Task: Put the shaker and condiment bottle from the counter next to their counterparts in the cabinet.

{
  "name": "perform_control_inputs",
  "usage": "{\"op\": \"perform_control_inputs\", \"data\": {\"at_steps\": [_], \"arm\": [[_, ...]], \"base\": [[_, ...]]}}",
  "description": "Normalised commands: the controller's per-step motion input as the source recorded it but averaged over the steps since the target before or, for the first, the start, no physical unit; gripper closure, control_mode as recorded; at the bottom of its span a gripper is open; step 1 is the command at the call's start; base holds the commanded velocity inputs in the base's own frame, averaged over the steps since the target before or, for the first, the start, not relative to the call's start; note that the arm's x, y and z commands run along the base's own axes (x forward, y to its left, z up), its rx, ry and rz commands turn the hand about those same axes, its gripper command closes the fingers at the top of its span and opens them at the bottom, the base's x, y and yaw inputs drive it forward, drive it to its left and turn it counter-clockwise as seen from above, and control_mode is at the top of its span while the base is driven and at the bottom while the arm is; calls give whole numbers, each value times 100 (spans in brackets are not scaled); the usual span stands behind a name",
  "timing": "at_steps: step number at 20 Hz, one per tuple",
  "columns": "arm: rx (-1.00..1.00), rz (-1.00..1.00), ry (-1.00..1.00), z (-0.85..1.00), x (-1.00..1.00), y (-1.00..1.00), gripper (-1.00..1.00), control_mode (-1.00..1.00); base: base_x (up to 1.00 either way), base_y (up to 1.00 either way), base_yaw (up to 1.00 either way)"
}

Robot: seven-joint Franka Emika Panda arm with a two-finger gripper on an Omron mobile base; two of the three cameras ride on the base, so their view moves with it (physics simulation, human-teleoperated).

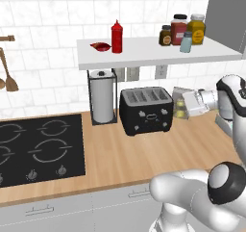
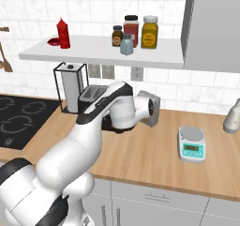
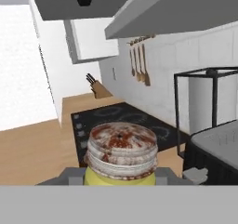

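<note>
My gripper (image 1: 180, 106) is shut on the small yellow-green shaker (image 1: 180, 109), holding it just above the counter (image 1: 134, 159) to the right of the toaster. The hand view looks down on the shaker's speckled grey cap (image 3: 122, 146), which sits between the fingertips. The red condiment bottle (image 1: 116, 36) stands upright on the white cabinet shelf (image 1: 158, 58), beside a small flat red item (image 1: 101, 46). A pale blue shaker (image 1: 186, 42) stands at the right part of that shelf, in front of the jars. The right base view has my hand (image 2: 149, 109) side-on, with the fingertips hidden behind it.
A black toaster (image 1: 145, 109) and a paper towel holder (image 1: 102, 101) stand under the shelf. The hob (image 1: 38, 147) is at the left. Three jars (image 1: 178, 30) crowd the shelf's right part. A kitchen scale (image 2: 191, 144) sits on the counter to the right.
</note>
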Motion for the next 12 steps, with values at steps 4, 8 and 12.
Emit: {"op": "perform_control_inputs", "data": {"at_steps": [4, 8, 12], "arm": [[0, -20, 8, 57, 0, -26, 100, -100], [0, -20, 2, 65, 0, -27, 100, -100], [0, -20, 0, 58, 0, -18, 100, -100]], "base": [[0, 0, 0], [0, 0, 0], [0, 0, 0]]}}
